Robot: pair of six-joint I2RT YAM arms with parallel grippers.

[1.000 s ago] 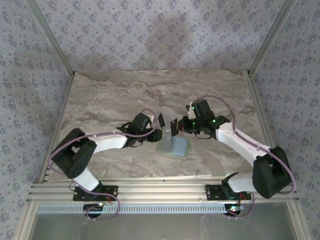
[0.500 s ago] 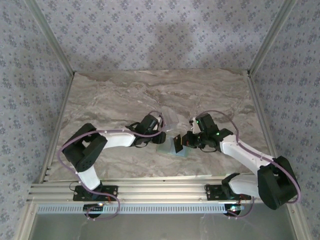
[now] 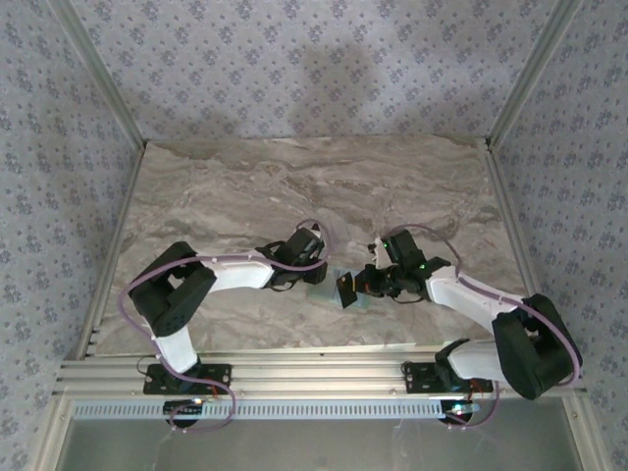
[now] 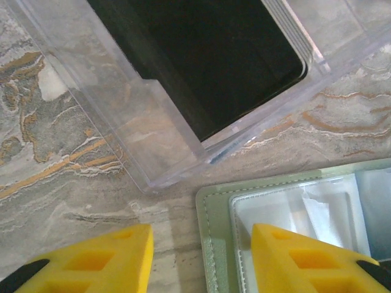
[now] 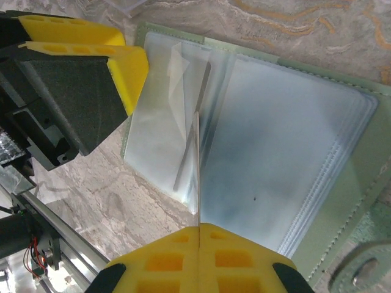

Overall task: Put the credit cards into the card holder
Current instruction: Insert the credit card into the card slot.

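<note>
Right wrist: right gripper (image 5: 198, 235) was clamped on a credit card (image 5: 197, 165), edge-on over the open card holder (image 5: 293, 152).
Left wrist: left gripper (image 4: 201, 262) had its jaws apart over the holder's corner, beside a clear box (image 4: 153, 140).
Top external: the grippers met mid-table (image 3: 196, 196).
Advice: align the card with the sleeve mouth and slide it in slowly.

Clear plastic box (image 4: 153, 131): lies on the marble table (image 4: 61, 177), at the top of the view.
Credit cards (image 4: 214, 55): dark stack inside the box.
Card holder (image 4: 214, 244): pale green, just beside the box, clear sleeves facing up.
Left gripper (image 4: 201, 262): yellow fingertips apart, one over the marble, the other over the holder.
</note>
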